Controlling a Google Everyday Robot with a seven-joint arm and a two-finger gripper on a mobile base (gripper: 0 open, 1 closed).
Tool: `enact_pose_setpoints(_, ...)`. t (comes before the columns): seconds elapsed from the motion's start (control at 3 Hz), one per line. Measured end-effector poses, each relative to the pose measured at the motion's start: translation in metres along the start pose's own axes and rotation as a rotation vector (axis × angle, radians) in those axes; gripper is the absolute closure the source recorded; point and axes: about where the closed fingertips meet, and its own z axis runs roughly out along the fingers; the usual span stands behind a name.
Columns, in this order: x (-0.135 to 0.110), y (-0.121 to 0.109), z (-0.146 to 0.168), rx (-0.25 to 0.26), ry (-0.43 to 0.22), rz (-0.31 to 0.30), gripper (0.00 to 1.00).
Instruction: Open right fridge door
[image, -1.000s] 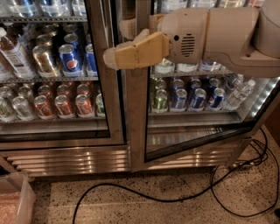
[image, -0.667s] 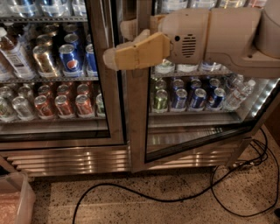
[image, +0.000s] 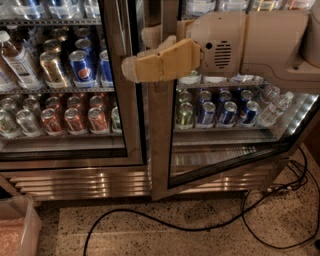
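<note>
We saw the fridge (image: 75, 182) with its two glass doors. The left door (image: 131, 125) sat flush. The right fridge door (image: 161, 150) stood ajar, its left edge swung out towards us and its bottom rail running at a slant above the slatted grille. One arm (image: 270, 42) reached in from the right, and its tan hand (image: 134, 62) lay across the upper part of that free left edge, right where the two doors met. The hand was spread.

Behind the right pane, the front row held four cans, one green (image: 184, 114) and three blue (image: 227, 112). Behind the left pane we counted, in the front rows, two Pepsi cans (image: 82, 65) and, one shelf lower, three red cans (image: 75, 120). A black cable (image: 150, 214) looped over the speckled floor, and one translucent bin (image: 17, 227) stood at the near left.
</note>
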Motion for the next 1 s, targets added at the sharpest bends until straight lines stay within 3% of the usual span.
enact_pose_setpoints(1.0,0.0029,0.0088,-0.0079,0.023,0.014,0.02,0.0)
